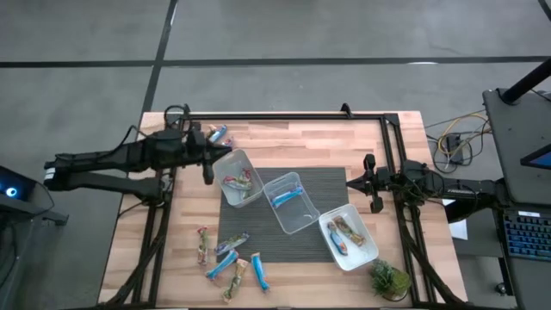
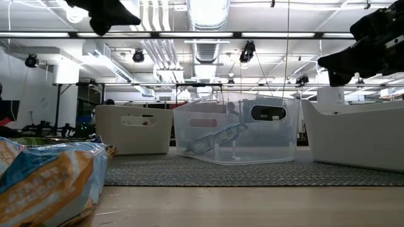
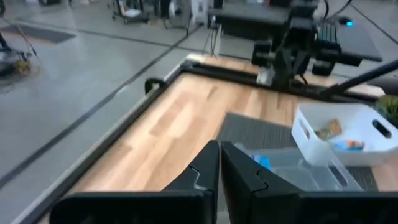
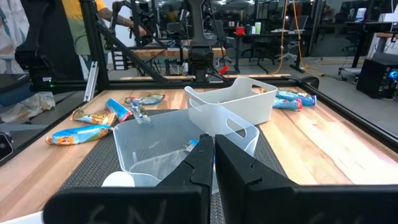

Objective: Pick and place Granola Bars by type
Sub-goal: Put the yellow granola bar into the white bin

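Left end effector point(image 1: 207, 172), closed and empty, hovers beside the tub point(image 1: 238, 177); opening it first, it should approach the loose Granola Bars point(image 1: 229, 258) (right end effector point(image 1: 373, 197) closed, idle).

We see three tubs point(image 1: 293, 201) in a slanting row across the dark mat point(image 1: 331, 182), nearly touching one another, so nothing could pass between them. The far strip of the counter point(image 1: 293, 138) is bare wood and open across most of its width. Loose Granola Bars point(image 1: 231, 257) clutter the near-left part, while a small green plant point(image 1: 389, 280) blocks the near-right corner. The left gripper point(image 1: 209, 164), fingers pressed together, hangs just beside the left tub's rim. The right gripper point(image 1: 372, 184), likewise closed, sits at the mat's right edge, clear of the tubs. A black rail point(image 1: 284, 116) fences the far edge.
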Controlling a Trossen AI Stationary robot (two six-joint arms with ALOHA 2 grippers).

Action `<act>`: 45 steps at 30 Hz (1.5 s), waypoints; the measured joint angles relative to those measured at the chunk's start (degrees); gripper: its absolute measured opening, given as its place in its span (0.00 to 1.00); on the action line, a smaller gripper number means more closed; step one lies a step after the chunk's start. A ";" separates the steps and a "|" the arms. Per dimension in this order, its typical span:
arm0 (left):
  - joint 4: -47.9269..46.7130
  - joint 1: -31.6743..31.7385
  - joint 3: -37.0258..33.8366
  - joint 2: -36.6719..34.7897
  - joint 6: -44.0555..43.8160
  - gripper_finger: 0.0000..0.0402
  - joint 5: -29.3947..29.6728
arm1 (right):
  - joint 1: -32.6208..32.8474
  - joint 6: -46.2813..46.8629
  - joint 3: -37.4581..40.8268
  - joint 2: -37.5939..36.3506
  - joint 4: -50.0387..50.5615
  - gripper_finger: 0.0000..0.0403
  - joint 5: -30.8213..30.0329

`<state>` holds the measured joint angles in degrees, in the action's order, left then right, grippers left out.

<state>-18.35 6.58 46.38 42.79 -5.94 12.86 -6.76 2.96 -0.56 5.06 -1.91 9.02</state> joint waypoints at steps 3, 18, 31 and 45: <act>-0.36 1.36 2.96 1.77 0.86 0.00 -0.04 | 0.00 0.00 0.00 0.02 0.00 0.02 0.00; -16.50 10.72 18.40 8.61 4.97 0.00 1.25 | 0.00 0.00 0.00 0.02 0.00 0.02 0.00; -32.12 22.91 30.60 15.87 7.33 0.00 1.97 | 0.00 0.00 0.00 0.02 0.00 0.02 0.00; -37.54 29.83 33.15 19.89 -5.13 0.03 0.05 | 0.00 0.00 0.00 0.01 0.00 0.02 0.00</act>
<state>-55.89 36.41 79.53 62.68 -11.07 12.92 -6.76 2.96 -0.56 5.07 -1.92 9.02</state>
